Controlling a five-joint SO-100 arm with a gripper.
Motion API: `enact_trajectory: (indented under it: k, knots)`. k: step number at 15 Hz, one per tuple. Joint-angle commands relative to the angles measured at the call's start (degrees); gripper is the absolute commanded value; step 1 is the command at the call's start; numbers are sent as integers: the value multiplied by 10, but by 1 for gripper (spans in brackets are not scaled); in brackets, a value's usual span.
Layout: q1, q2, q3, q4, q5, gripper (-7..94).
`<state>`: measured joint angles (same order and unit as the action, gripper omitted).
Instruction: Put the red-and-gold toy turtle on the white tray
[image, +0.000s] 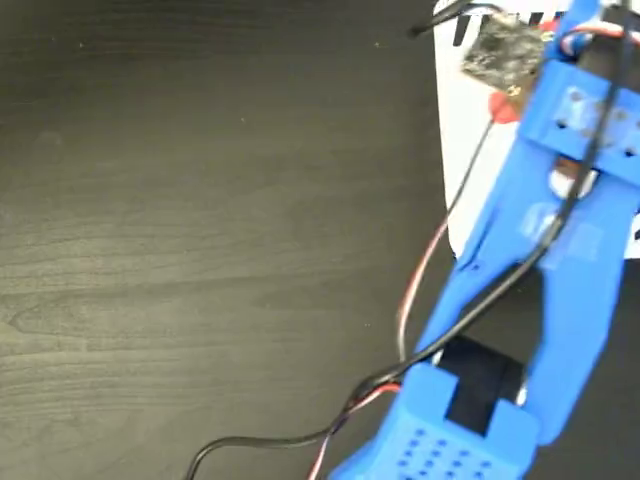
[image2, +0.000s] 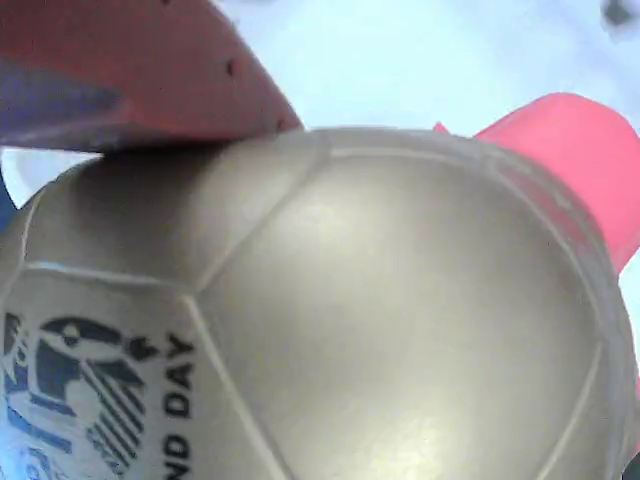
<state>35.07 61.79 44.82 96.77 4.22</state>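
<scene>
The red-and-gold toy turtle (image: 498, 52) sits at the tip of the blue arm, over the top left part of the white tray (image: 466, 190). A coral-red part of it pokes out below the shell. In the wrist view its gold shell (image2: 340, 300) with a black printed mark fills the frame, and its coral-red head (image2: 570, 150) lies at the right. A red finger (image2: 150, 70) presses on the shell's upper left. My gripper (image: 520, 85) is shut on the turtle; the other finger is hidden. White tray surface (image2: 400, 60) shows behind the turtle.
The blue arm (image: 560, 290) slants from the bottom right up over the tray. Its black and red cables (image: 300, 440) trail across the dark wood table (image: 200, 220) at the bottom. The tray's left edge runs down the right side of the fixed view.
</scene>
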Motion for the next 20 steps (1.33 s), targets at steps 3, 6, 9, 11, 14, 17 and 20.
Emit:
enact_trajectory:
  k: [3,6,9,11,14,17,20]
  knots:
    - [4,-13,5,-45,11,0]
    - [5,-25,23,-91,22,0]
    - [6,-28,33,-93,23,5]
    - [3,-23,69,-95,25,13]
    - [0,-13,100,-98,26,47]
    - [2,-8,115,-98,20,62]
    - [2,2,122,-97,19,66]
